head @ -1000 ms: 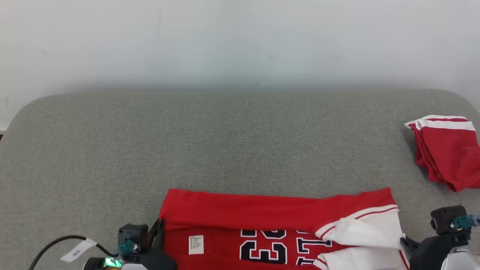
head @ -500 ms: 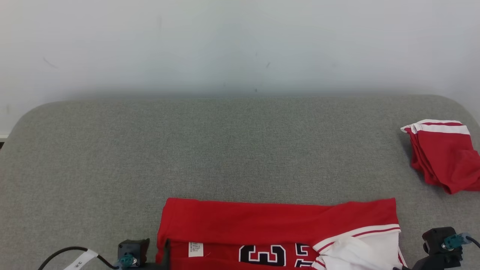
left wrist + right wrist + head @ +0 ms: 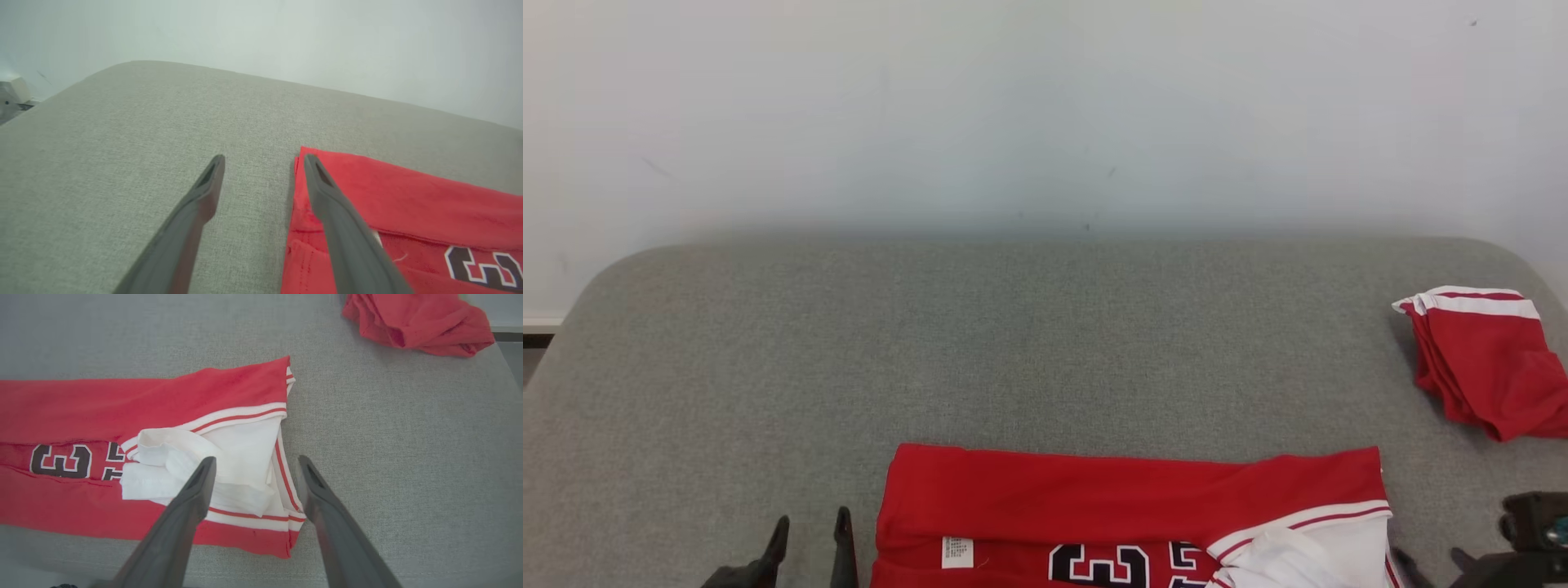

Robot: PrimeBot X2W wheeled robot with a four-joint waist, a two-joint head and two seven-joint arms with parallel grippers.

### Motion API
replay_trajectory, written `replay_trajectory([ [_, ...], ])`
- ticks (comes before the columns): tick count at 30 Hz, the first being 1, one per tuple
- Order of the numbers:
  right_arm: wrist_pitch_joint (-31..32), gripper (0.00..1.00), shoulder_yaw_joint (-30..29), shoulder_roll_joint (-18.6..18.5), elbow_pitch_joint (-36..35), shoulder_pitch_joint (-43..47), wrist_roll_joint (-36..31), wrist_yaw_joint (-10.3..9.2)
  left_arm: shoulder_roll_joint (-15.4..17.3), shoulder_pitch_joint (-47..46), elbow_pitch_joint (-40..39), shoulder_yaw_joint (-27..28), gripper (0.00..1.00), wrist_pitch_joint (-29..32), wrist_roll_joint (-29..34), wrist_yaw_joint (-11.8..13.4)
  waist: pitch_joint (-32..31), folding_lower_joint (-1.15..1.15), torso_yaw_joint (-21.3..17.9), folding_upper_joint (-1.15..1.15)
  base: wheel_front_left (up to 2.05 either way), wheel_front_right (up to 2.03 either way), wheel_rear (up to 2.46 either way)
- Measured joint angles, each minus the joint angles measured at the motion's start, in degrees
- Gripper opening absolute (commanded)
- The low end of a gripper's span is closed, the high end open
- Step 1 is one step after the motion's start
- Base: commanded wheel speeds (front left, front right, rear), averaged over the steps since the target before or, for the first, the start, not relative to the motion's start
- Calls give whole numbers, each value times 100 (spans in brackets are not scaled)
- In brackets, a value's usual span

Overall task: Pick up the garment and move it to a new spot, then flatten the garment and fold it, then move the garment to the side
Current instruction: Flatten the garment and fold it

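The red garment (image 3: pixel 1094 490) lies folded into a long strip along the near edge of the grey fabric-covered table (image 3: pixel 1013 343), from about the middle of that edge toward the near right corner. A dark number with a white outline (image 3: pixel 1098 563) and a small white label (image 3: pixel 956 552) show on its lower layer, between the folded-in flaps. At its right end the white-and-red trim is turned back and white lining is bunched up there (not smoothed flat). The left gripper (image 3: pixel 810 543) stands just off the garment's left end with its fingers spread and nothing between them. The right gripper (image 3: pixel 256 461) is at the garment's right end, fingers likewise spread and empty, one over the white lining and the other over bare table. A second red garment (image 3: pixel 1486 359) with a white band lies crumpled against the table's right edge, well apart from the strip.
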Motion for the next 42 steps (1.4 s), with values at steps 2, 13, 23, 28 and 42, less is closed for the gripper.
replay_trajectory([
  [2,-165,100,-323,218,24,-2,-85,0,-32,182,-403,194,100,-26,2,-9,-47,0,36,0,0,0,0],
  [13,-287,100,-905,692,1373,-528,-498,0,-478,1119,-2080,738,100,-41,506,-402,-153,0,356,0,0,0,0],
  [23,-187,100,-1310,617,2564,-1206,-931,0,-563,1191,-2310,857,100,-40,530,-337,95,1,690,0,0,0,0],
  [28,-24,100,-1346,605,2846,-1383,-879,0,-563,1186,-2382,881,100,59,528,-234,253,1,781,0,0,0,0],
  [42,248,0,-1262,503,3098,-1679,-1025,1,-576,997,-2397,880,100,105,502,-140,388,1,813,0,0,0,0],
])
